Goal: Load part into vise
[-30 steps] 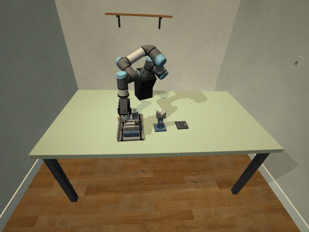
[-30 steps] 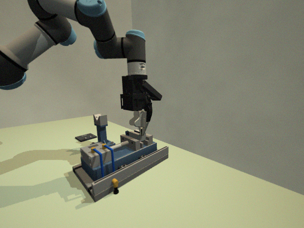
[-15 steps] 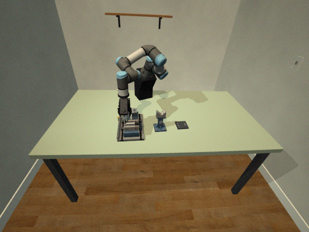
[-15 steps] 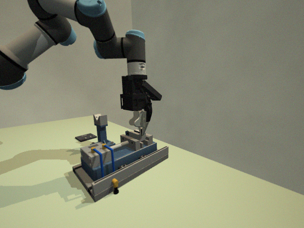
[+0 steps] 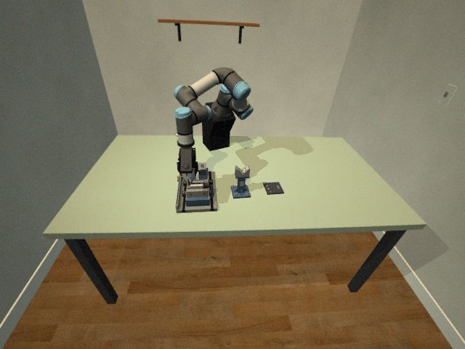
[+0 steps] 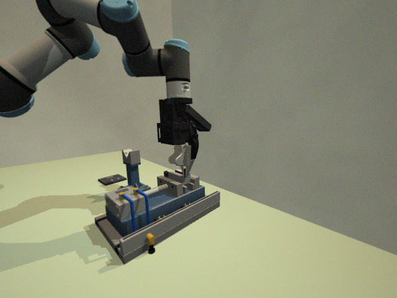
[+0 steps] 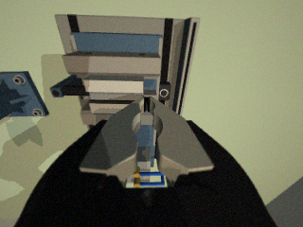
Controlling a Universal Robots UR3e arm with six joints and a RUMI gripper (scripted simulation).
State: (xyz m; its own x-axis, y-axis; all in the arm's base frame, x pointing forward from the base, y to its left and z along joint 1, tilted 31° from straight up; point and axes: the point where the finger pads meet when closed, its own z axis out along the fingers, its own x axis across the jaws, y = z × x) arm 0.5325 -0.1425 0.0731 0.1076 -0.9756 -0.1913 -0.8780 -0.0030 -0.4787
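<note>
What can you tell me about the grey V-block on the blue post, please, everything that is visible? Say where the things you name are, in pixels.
The grey V-block (image 5: 238, 174) (image 6: 134, 158) looks like bare metal, with a V-shaped notch opening upward. It sits on an upright blue post (image 6: 133, 174), which rises from a flat blue base plate (image 5: 236, 192) (image 7: 34, 94) with round bolt heads near its corners. The stand rests on the pale green table (image 5: 319, 203) (image 6: 256, 256) (image 7: 251, 71). No part is seen lying in the notch, and the fingers are not touching the block.

Around the vise (image 5: 197, 200) (image 6: 174, 199) (image 7: 115, 43), no change seems visible since the earlier pictures, though a slight gripper (image 5: 190, 182) (image 6: 185, 176) (image 7: 146, 97) shift may be too small to tell.
</note>
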